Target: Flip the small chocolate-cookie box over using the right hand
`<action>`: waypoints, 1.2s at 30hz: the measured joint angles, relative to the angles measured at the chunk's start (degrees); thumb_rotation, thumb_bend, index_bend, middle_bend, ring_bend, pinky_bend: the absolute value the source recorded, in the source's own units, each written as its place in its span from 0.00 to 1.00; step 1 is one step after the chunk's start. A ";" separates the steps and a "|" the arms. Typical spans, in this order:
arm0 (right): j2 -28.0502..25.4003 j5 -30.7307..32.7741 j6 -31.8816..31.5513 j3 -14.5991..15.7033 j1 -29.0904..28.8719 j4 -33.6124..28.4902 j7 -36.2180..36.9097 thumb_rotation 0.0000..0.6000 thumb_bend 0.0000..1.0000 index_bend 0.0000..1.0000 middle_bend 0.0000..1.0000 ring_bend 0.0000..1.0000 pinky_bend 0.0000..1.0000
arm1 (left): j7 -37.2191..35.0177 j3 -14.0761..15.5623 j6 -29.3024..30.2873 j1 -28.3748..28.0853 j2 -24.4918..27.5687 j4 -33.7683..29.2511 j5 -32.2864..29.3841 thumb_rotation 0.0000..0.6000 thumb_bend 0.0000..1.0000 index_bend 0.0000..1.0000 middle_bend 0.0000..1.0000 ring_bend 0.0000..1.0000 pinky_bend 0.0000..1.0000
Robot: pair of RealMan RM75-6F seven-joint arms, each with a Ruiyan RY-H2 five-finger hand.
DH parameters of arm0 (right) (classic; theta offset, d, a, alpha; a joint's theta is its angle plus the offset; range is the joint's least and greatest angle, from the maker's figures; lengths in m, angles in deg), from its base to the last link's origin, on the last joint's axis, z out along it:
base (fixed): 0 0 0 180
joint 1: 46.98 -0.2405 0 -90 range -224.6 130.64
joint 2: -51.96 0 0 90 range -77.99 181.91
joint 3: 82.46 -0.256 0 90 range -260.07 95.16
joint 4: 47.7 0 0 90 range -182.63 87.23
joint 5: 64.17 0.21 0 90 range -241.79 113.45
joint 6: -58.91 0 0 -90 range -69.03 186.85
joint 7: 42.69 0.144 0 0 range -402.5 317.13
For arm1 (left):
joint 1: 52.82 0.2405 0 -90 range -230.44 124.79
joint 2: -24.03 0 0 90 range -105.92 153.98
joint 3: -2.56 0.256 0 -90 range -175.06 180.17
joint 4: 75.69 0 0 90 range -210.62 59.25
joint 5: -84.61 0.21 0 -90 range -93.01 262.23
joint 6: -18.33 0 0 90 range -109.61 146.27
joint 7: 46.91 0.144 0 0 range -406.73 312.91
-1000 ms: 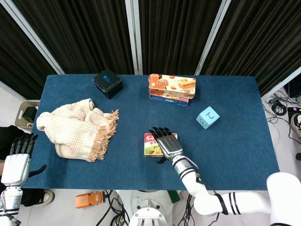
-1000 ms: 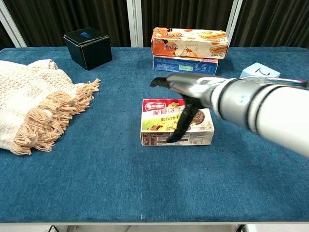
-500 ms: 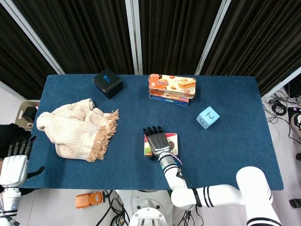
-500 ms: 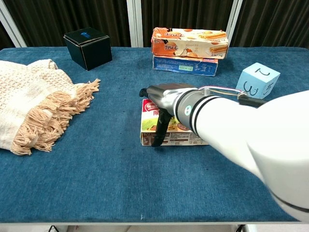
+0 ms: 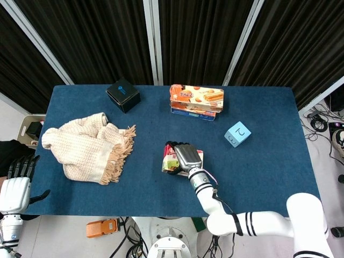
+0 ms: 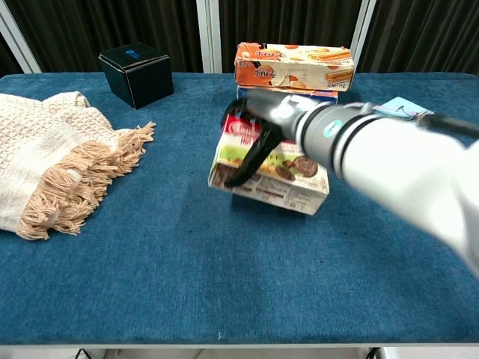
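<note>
The small chocolate-cookie box [image 6: 273, 173] is held near the middle of the blue table [image 5: 269, 172], tilted, with its left end raised off the cloth and its printed face turned toward the chest camera. It is gripped by the right hand [image 6: 258, 131], whose dark fingers [image 6: 251, 158] are curled over its upper left edge; whether the right end is touching the table cannot quite be told. The left hand [image 5: 15, 185] is seen off the table's left edge, fingers apart and nothing held. A fringed cream cloth [image 5: 88, 148] lies well to the left
</note>
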 measured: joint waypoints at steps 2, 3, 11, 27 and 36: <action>-2.57 -4.52 1.45 -0.07 2.28 -1.24 6.77 1.00 0.21 0.42 0.43 0.40 0.36 | 0.30 -0.04 -0.16 -0.17 -0.06 -0.11 0.07 1.00 0.00 0.07 0.06 0.00 0.00; -3.56 -6.64 2.06 -0.07 3.24 -1.54 9.90 1.00 0.21 0.41 0.43 0.40 0.36 | 0.44 -0.06 -0.26 -0.26 -0.10 -0.19 0.10 1.00 0.00 0.07 0.06 0.00 0.00; -7.47 -27.99 5.26 1.36 9.56 3.25 42.97 1.00 0.22 0.39 0.43 0.36 0.34 | 1.98 -0.12 -1.28 -1.04 -0.33 -1.27 0.20 1.00 0.00 0.07 0.06 0.00 0.00; 7.67 -51.64 -3.15 7.37 11.11 44.13 93.70 1.00 0.22 0.32 0.43 0.30 0.25 | 3.59 -0.14 -1.87 -1.15 0.32 -2.96 -0.74 1.00 0.00 0.07 0.06 0.00 0.00; 10.32 -53.80 -7.55 10.89 12.16 50.78 98.56 1.00 0.21 0.06 0.31 0.13 0.09 | 3.53 -0.26 -2.08 -1.59 0.10 -2.83 -0.49 1.00 0.00 0.07 0.06 0.00 0.00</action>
